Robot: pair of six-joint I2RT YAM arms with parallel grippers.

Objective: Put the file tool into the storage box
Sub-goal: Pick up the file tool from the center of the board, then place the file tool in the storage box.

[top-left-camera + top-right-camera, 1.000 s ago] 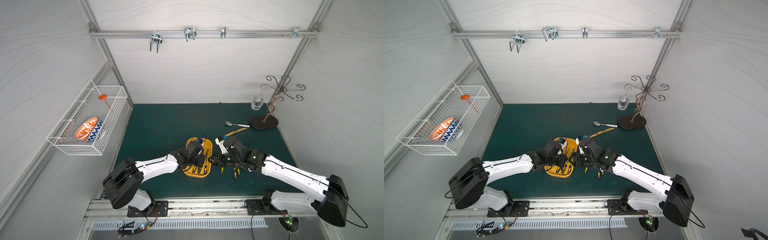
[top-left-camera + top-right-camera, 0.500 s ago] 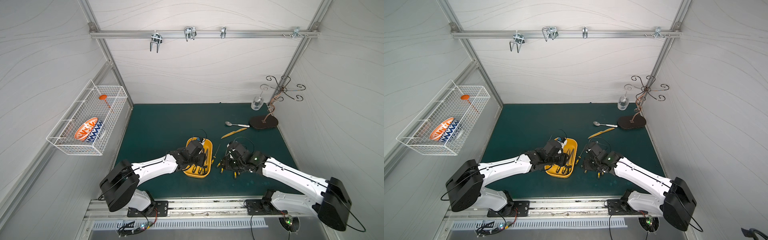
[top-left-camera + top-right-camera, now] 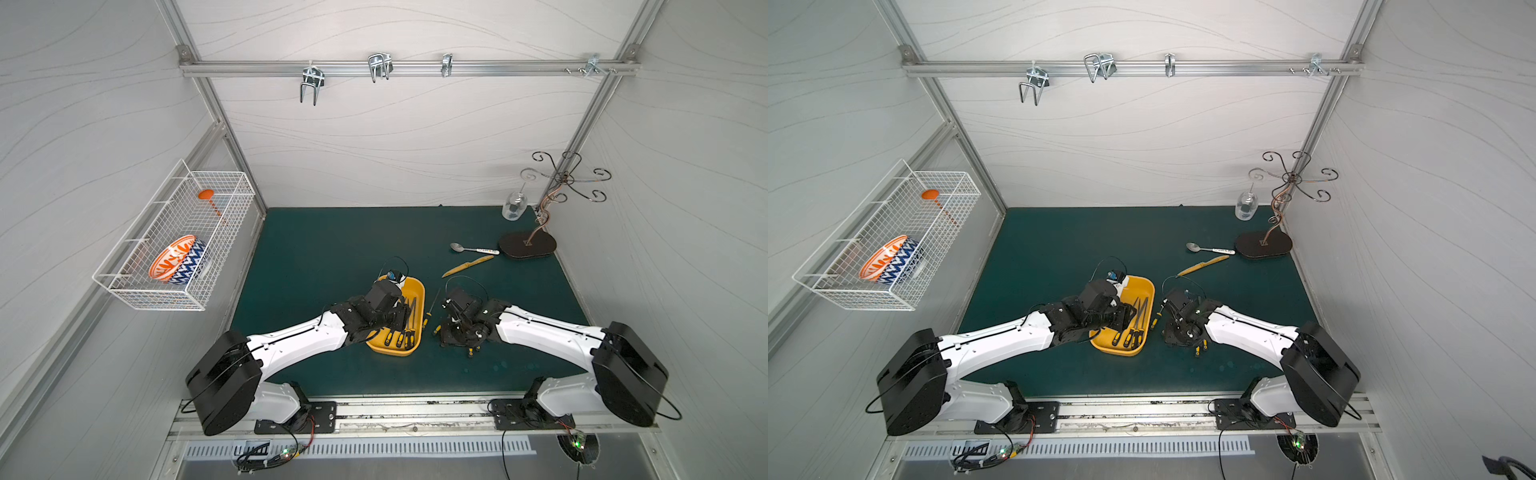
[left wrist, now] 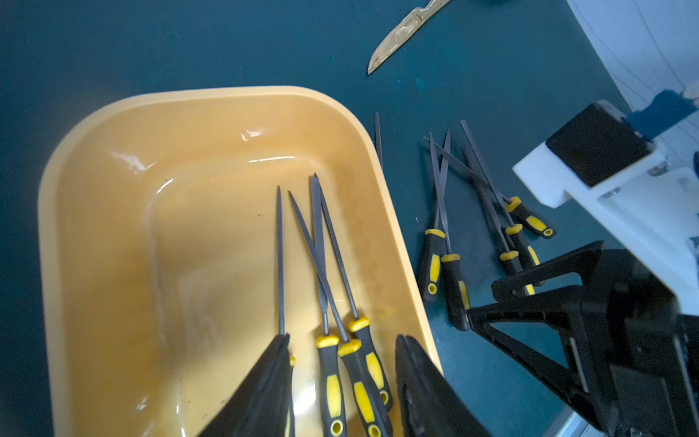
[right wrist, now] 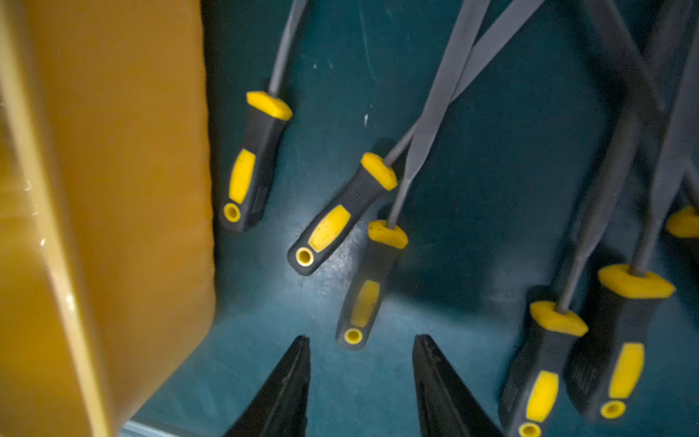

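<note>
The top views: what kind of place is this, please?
Probably a robot test cell, not a real workshop: white panel walls on an aluminium frame, two arms on a front rail, a green mat as worktop.

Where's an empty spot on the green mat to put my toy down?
The mat is bare between the storage box and the back wall. Also the front strip by the rail. Crowded: loose files beside the box, and knife, spoon, stand at the back corner.

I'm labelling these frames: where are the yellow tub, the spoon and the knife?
yellow tub (image 4: 212, 246): left wrist view, bare part of the floor inside, beside the files.
spoon (image 3: 473, 249): a top view, stem behind the bowl.
knife (image 3: 468, 266): a top view, mid-length.
</note>
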